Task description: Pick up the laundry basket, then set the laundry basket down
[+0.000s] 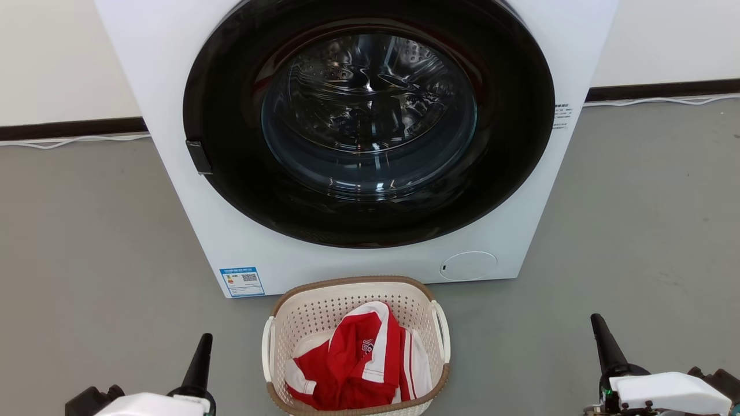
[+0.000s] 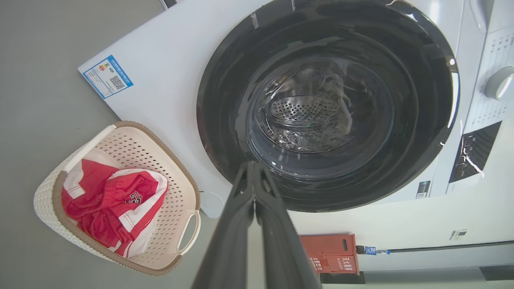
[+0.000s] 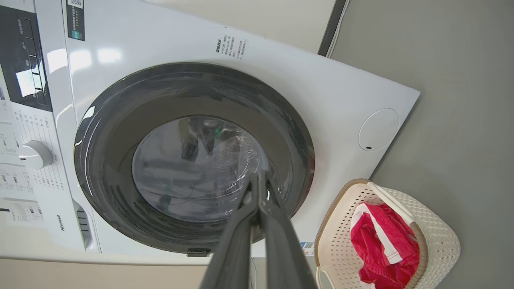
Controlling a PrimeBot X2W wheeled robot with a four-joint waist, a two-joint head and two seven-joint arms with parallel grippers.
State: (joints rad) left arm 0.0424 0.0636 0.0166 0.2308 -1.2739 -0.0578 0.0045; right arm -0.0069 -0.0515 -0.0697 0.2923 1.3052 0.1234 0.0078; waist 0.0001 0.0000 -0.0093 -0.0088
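Observation:
The laundry basket [image 1: 324, 312] is cream-white and perforated, with a brown rim and white loop handles. It stands on the grey floor just in front of the washing machine, at the bottom centre of the head view, and holds a red and white garment [image 1: 358, 358]. My left gripper [image 1: 199, 355] is shut with nothing in it, off to the basket's left and apart from it. My right gripper [image 1: 601, 338] is shut and empty too, well to the basket's right. The basket [image 2: 160, 160] lies right of my left gripper [image 2: 253, 176]. The basket [image 3: 437, 237] lies left of my right gripper [image 3: 260, 184].
A white front-loading washing machine [image 1: 243, 248] with a closed dark round door [image 1: 370, 115] stands right behind the basket. Grey floor spreads to both sides. A dark skirting board and white cable [image 1: 69, 138] run along the back wall. A red box [image 2: 331, 253] sits by the wall.

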